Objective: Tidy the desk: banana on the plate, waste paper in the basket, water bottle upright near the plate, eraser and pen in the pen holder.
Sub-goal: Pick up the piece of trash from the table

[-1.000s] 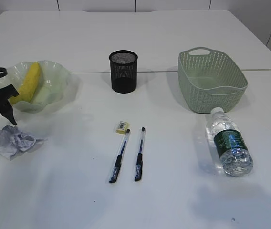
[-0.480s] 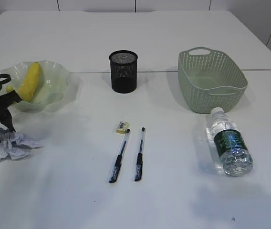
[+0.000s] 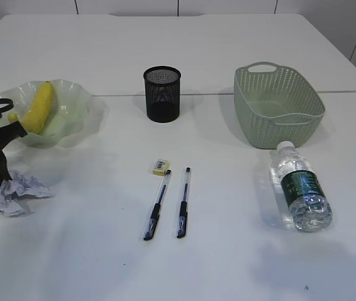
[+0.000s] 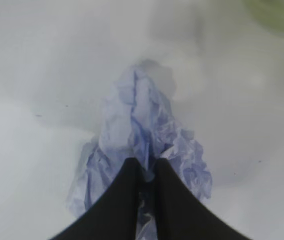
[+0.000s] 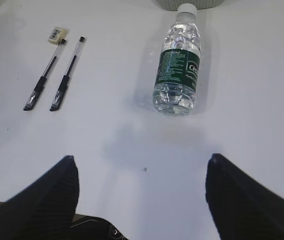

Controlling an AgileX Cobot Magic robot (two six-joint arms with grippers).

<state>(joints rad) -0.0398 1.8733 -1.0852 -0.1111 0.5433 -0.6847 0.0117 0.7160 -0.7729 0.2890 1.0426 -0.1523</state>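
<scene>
The crumpled waste paper [image 3: 18,190] lies at the table's left edge, and my left gripper [image 3: 0,172] stands over it. In the left wrist view this gripper [image 4: 146,165] is shut on a fold of the paper [image 4: 137,115]. The banana [image 3: 38,108] rests in the green glass plate [image 3: 73,123]. The water bottle [image 3: 301,187] lies on its side below the green basket [image 3: 277,113]. Two pens [image 3: 157,205] and a yellow eraser [image 3: 160,166] lie at the centre, below the black mesh pen holder [image 3: 162,94]. My right gripper [image 5: 141,157] hovers open over bare table, short of the bottle [image 5: 178,70].
The pens [image 5: 44,75] and eraser [image 5: 58,33] show at the upper left of the right wrist view. A table seam runs across behind the plate and pen holder. The right arm does not show in the exterior view.
My left gripper has closed onto the paper, which has bunched up and shifted a little to the left. The right gripper has stayed as it was.
</scene>
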